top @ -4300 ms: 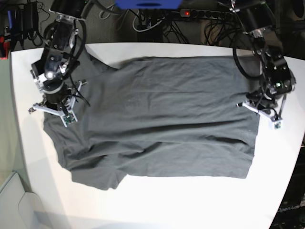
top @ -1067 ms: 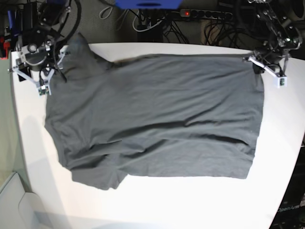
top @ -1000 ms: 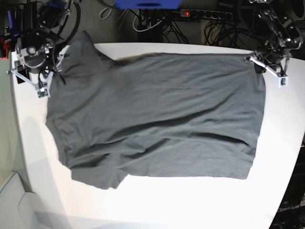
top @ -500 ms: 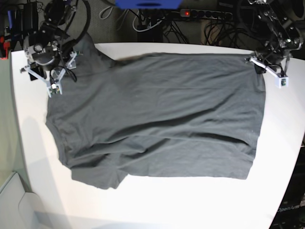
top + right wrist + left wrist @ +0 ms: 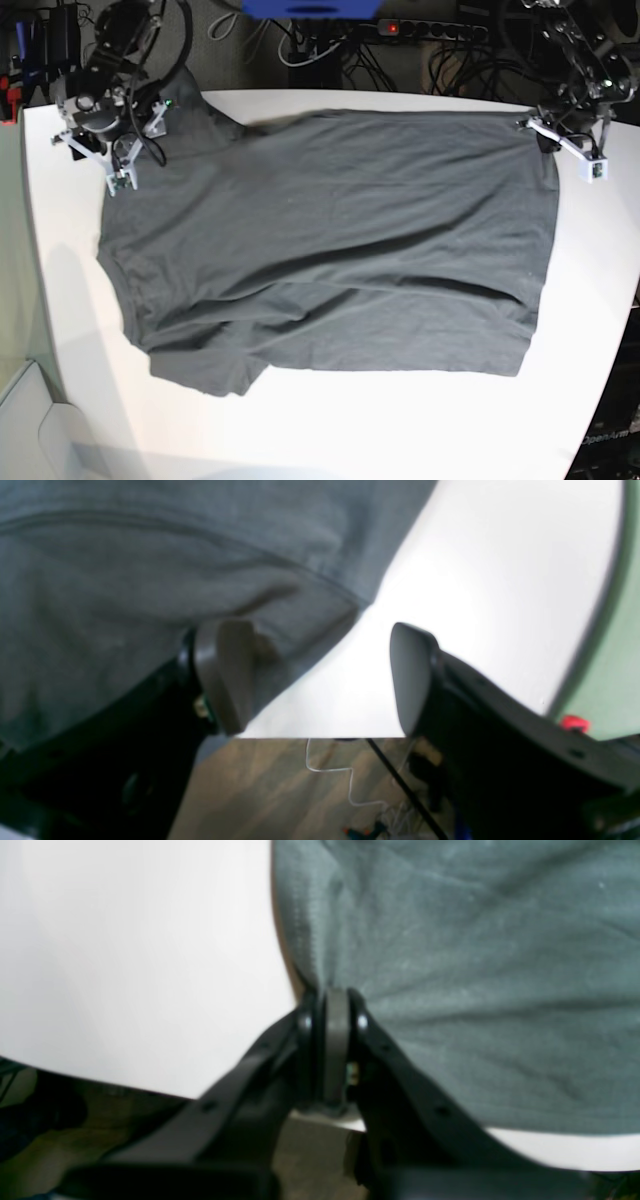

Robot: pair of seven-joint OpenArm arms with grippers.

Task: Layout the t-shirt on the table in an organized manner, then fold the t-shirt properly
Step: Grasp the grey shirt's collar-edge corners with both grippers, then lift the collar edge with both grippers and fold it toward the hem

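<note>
across the white counter (image 5: 330, 420) the t-shirt (image 5: 330, 250) lies spread flat, hem edge toward the base view's right and shoulders toward its left, with shallow creases running across the lower body and 1 sleeve bunched at the near left corner. at the far right corner of the shirt, the left end effector (image 5: 330, 1005) is closed tight on the hem corner, its 2 pads pressed together with the cloth pinched between them near the counter's far edge. at the far left corner, the right end effector (image 5: 320, 675) stands with its jaws wide apart: 1 finger (image 5: 225, 672) sits over the sleeve fabric, the other over bare counter, and no cloth is gripped between them.
</note>
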